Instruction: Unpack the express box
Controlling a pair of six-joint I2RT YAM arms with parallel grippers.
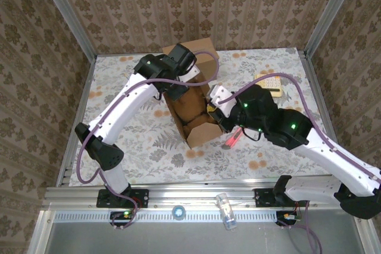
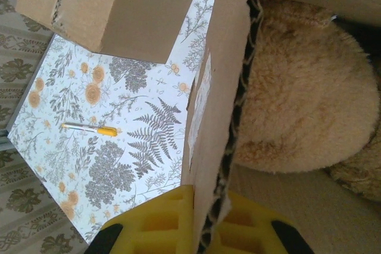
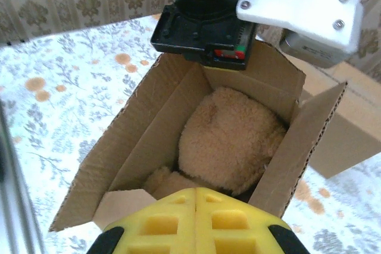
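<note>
The express box [image 1: 201,130] stands open in the middle of the flowered table [image 1: 137,144], its flaps spread outward; inside it lies a tan plush toy [image 3: 229,141], filling most of the far half and touching the walls on both sides. The left gripper [image 2: 202,233] reaches in at the far end of the box; its yellow fingers [image 2: 158,224] pinch the cardboard wall between them, one pad outside and one inside, beside the toy. The right gripper [image 3: 196,224] hovers at the right side of the box; its fingers are pressed together with nothing between them, and it is apart from the toy. On the table left of the box lies a pen [image 2: 89,128] with a yellow grip, well apart from the cardboard. Just right of the near flap rests a small red object [image 1: 232,139], perhaps a tube, though it is too blurred to be sure.
</note>
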